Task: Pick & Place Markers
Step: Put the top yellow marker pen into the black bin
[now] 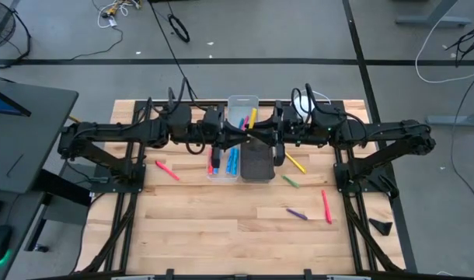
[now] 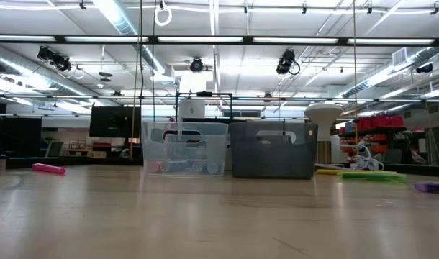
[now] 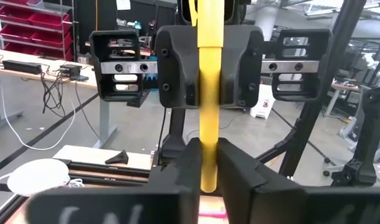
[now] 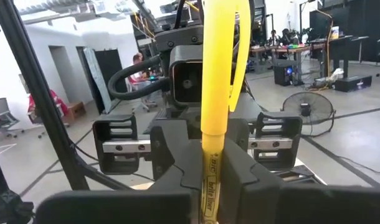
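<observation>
Above the clear bin and dark bin, our left tool and right tool both pinch one upright yellow marker. Other markers lie scattered on the wooden surface.

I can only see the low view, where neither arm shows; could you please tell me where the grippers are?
Observer: The left gripper and right gripper meet above the clear bin and dark bin.
Operator: Is anything held?
Observer: Yes, a yellow marker, pinched by both sets of fingers.
Operator: Any marker I might miss?
Observer: A red marker lies on the table near the purple marker.
</observation>
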